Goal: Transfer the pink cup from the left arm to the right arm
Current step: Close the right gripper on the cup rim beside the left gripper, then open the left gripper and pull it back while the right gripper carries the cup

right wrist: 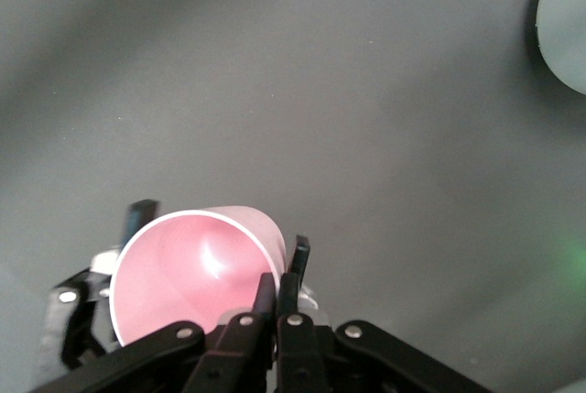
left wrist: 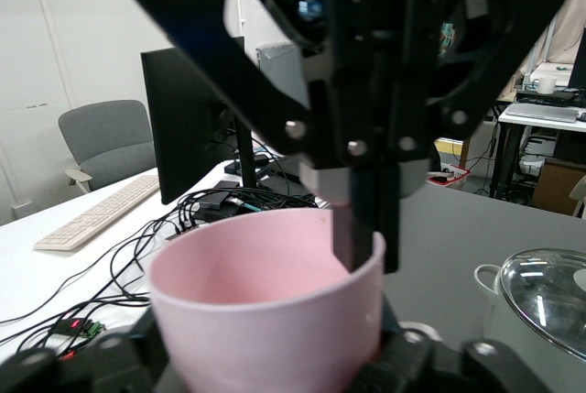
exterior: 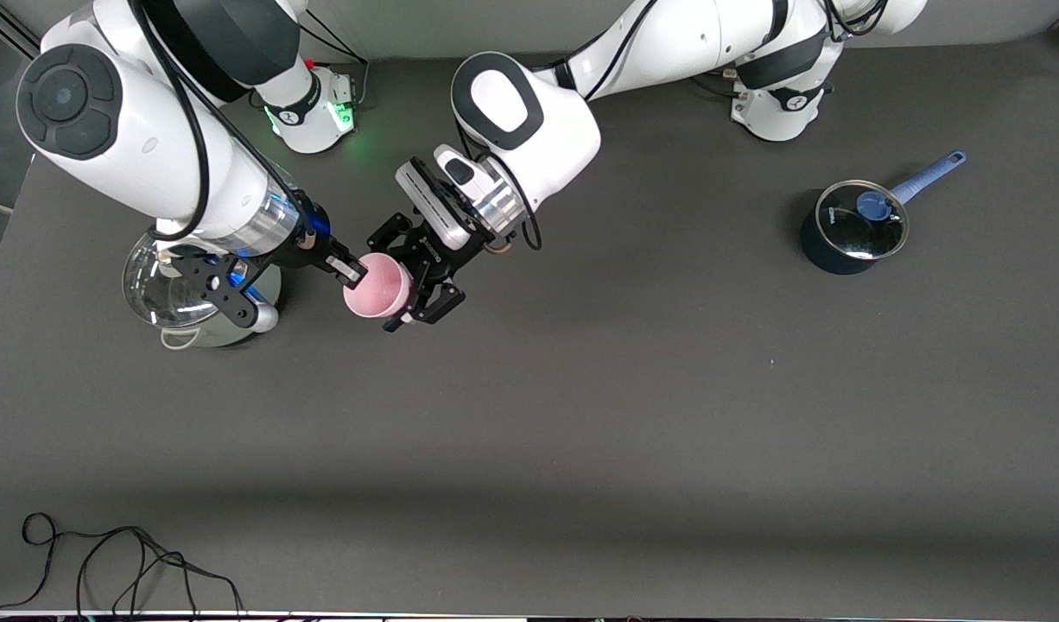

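Note:
The pink cup [exterior: 377,288] hangs upright over the table between the two grippers. My right gripper [exterior: 354,275] is shut on its rim, one finger inside the mouth and one outside [right wrist: 277,288]. My left gripper [exterior: 383,289] stands open, a finger on each side of the cup's body. From the right wrist I look into the cup's mouth [right wrist: 192,265], with the left gripper's fingers [right wrist: 142,214] flanking it. From the left wrist, the cup [left wrist: 265,301] fills the lower middle and the right gripper's fingers [left wrist: 362,219] clamp its rim.
A pale pot with a glass lid [exterior: 193,302] stands under the right arm at that arm's end of the table. A dark blue saucepan with a glass lid and blue handle [exterior: 849,229] sits toward the left arm's end. A black cable [exterior: 106,553] lies along the near edge.

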`<state>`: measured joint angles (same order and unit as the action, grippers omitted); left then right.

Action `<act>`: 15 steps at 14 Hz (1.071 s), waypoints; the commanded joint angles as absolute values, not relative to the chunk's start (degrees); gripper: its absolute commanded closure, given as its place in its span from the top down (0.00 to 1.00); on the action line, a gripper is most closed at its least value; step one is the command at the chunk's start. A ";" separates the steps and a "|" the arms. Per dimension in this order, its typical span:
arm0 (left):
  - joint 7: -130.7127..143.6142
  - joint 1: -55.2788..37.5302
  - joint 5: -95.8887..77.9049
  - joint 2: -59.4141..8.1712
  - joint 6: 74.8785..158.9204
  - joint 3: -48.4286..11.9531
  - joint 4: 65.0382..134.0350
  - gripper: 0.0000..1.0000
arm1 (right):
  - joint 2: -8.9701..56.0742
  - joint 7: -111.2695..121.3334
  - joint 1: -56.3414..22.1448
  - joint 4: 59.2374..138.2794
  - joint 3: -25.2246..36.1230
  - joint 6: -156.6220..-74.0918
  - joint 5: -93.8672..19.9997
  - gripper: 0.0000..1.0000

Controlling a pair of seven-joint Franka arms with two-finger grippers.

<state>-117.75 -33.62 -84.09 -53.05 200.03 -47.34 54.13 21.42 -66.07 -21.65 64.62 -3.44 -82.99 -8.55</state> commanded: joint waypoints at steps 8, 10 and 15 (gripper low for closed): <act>-115.58 -31.91 -77.98 -52.21 199.95 -45.44 54.66 1.00 | 26.02 -55.58 -17.42 57.57 -2.81 -85.42 2.28 0.00; -116.10 -28.94 -74.90 -52.21 197.68 -45.44 57.20 1.00 | 26.02 -50.39 -12.42 57.57 -2.90 -87.53 2.20 0.00; -116.28 -17.69 -66.38 -50.37 182.85 -45.70 65.29 1.00 | 25.93 -25.28 2.70 58.01 -2.73 -87.37 1.76 0.00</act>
<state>-116.76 -22.41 -69.74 -53.03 187.94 -45.70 59.72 24.97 -34.11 -1.83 59.83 -2.22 -87.85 1.48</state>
